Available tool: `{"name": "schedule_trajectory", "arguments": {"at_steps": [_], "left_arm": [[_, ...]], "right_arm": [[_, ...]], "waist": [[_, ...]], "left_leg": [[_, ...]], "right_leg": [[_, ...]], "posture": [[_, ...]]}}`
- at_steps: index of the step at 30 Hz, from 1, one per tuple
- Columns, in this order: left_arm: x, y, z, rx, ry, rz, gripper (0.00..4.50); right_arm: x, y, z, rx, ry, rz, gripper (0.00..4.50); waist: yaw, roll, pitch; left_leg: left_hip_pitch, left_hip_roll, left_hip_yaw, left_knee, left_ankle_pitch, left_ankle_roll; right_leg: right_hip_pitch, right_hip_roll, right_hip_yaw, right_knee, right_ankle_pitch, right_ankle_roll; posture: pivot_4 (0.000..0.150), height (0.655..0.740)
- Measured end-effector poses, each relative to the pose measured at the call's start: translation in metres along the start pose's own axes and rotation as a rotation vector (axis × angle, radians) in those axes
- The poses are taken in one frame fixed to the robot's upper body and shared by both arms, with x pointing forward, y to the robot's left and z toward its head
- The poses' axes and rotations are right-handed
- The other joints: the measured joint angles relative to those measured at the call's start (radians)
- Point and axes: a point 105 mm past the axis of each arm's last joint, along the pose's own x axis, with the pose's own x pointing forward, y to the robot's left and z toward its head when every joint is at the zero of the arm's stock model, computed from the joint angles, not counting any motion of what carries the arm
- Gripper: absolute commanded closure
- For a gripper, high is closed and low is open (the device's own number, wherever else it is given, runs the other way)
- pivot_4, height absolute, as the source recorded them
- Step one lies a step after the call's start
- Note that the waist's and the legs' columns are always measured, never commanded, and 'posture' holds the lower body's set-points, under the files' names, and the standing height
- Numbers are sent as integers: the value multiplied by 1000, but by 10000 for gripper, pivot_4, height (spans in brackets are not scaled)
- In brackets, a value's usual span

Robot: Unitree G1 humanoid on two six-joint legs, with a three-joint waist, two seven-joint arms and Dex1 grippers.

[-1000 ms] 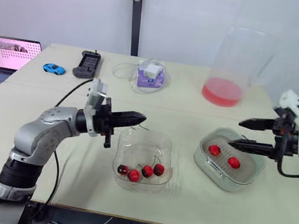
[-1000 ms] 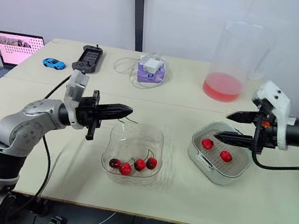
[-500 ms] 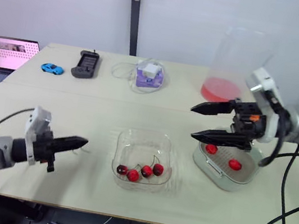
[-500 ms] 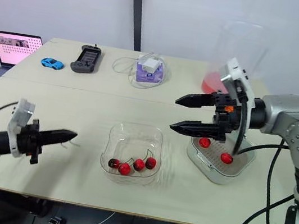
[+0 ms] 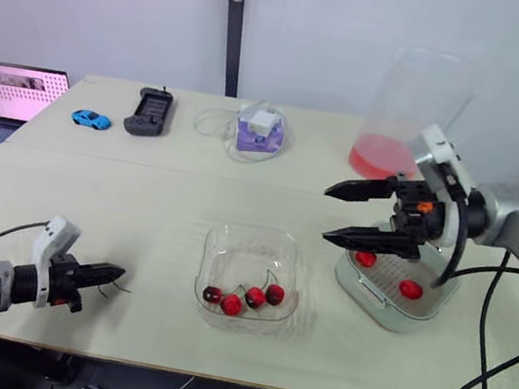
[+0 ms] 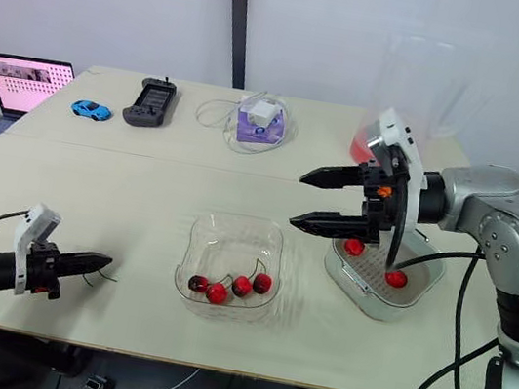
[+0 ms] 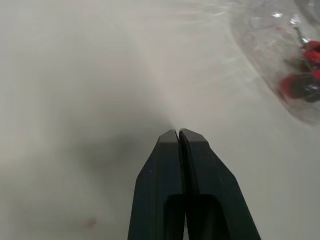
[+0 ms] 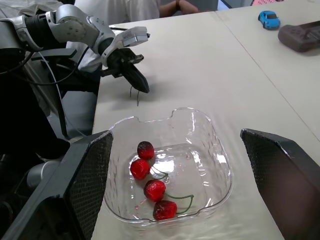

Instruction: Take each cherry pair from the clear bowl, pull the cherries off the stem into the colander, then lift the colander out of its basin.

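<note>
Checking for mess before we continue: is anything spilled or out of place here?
Nothing spilled. Cherries sit only in the clear bowl and the colander. One oddity: the left gripper, shut, holds a bare stem low over the table's front edge.

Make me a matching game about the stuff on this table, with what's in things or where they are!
Things:
1. clear bowl
2. colander
3. blue toy car
4. left gripper

Clues:
A. sits beside the black handheld device at the far side of the table
B. holds four cherries
C. shut on a thin stem, near the front edge of the table
D. holds two cherries

Pairs: 1-B, 2-D, 3-A, 4-C
</note>
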Motion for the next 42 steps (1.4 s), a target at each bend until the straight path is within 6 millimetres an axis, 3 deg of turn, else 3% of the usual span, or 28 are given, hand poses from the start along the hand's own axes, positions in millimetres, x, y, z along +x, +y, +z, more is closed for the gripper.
{"name": "schedule_trajectory", "arguments": {"at_steps": [7, 12, 16, 18, 21, 24, 30, 36, 42], "left_arm": [[-1, 8, 5, 27, -20, 26, 622], [-7, 14, 12, 54, -43, 57, 201], [-11, 8, 41, 130, -151, 31, 201], [-7, -11, 62, 270, -199, -55, 201], [6, -62, 97, 555, -253, -278, 201], [15, -93, 111, 626, -227, -444, 201], [26, -121, 117, 650, -164, -638, 201], [33, -114, 112, 618, -137, -678, 201], [34, -103, 91, 644, -49, -679, 201]], "right_arm": [[-1, -1, 0, 20, 8, -26, 0], [1, 1, -1, 29, 14, -32, 0], [-4, 1, -5, 44, 27, -55, 0], [-11, 3, -13, 55, 68, -85, 0], [-12, 9, -25, 62, 137, -101, 0], [-9, 14, -27, 22, 179, -124, 0], [-6, 16, -23, -44, 230, -230, 0], [15, 20, -5, -112, 296, -226, 0], [72, 9, 3, -83, 310, -151, 0]], "waist": [[0, 0, 0], [0, 0, 0], [4, 0, 0], [12, -1, 0], [24, -1, 0], [17, 0, 0], [-1, 0, 0], [-3, 1, 0], [-13, 1, 0]], "left_leg": [[0, 0, 0, 0, 0, 0], [0, 0, 0, 0, 0, 0], [0, 0, 0, 0, 0, 0], [-1, 0, 0, 0, 0, 0], [-1, 0, 1, 1, 0, -1], [0, 0, 1, 0, 0, 0], [0, 0, 0, 0, 0, 0], [0, 0, 0, 0, 0, 0], [0, 0, 0, 0, 0, 0]], "right_leg": [[0, 0, 0, 0, 0, 0], [0, 0, 0, 0, 0, 0], [0, -1, 0, 0, 0, 0], [0, -1, -1, 0, 0, 0], [0, -1, 0, -1, 0, 0], [0, 0, 1, -1, 0, 0], [0, 1, 1, 0, 0, 0], [-2, 1, 1, 2, 0, 0], [-4, 1, 1, 5, -1, -1]], "posture": [[1500, 7332], [1500, 7332], [1500, 7332], [1500, 7332], [1500, 7332], [1500, 7332], [1500, 7332], [1500, 7332], [1500, 7332]]}}
